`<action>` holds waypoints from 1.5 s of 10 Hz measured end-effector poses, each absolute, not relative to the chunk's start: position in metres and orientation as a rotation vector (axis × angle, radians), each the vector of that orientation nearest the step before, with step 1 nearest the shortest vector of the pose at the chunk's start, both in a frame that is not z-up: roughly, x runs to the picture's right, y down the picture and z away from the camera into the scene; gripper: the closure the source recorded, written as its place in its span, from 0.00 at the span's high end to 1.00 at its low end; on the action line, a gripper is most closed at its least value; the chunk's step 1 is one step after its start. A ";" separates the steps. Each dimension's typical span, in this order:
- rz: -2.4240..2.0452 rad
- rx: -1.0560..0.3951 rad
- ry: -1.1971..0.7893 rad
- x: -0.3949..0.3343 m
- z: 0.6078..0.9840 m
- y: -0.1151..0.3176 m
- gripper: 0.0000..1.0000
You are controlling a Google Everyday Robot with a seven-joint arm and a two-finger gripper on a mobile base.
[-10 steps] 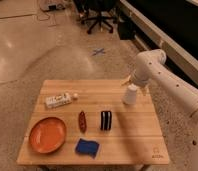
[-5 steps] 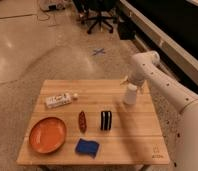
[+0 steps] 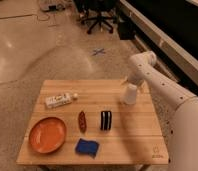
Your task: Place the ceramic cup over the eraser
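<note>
The white ceramic cup (image 3: 130,94) stands upright near the back right of the wooden table (image 3: 137,145). The striped black and white eraser (image 3: 106,120) stands upright near the table's middle, left of and nearer than the cup, well apart from it. My gripper (image 3: 129,83) hangs right at the top of the cup, at the end of the white arm (image 3: 143,65) that reaches in from the right. The cup's rim is in view in front of the gripper.
An orange plate (image 3: 48,135) lies at the front left. A flat blue pad (image 3: 87,147) lies in front of the eraser, a small red-brown object (image 3: 82,120) to its left. A white box with green print (image 3: 58,100) lies at the back left. An office chair (image 3: 99,17) stands far behind.
The arm's elbow has shifted slightly left over the cup. The cup and the eraser have stayed where they were.
</note>
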State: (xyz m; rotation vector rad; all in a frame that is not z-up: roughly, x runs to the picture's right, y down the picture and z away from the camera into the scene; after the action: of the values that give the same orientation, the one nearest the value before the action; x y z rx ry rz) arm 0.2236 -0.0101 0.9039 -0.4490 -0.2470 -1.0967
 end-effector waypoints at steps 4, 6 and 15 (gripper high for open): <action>-1.105 -0.499 -0.215 0.228 0.902 -0.004 0.15; -1.107 -0.525 -0.211 0.229 0.890 -0.002 0.00; -1.179 -0.407 -0.384 0.190 0.753 -0.022 0.00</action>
State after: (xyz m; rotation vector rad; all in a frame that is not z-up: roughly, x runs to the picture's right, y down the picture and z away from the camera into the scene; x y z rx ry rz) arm 0.1904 -0.0224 0.7531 -0.4073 -0.3841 -1.1795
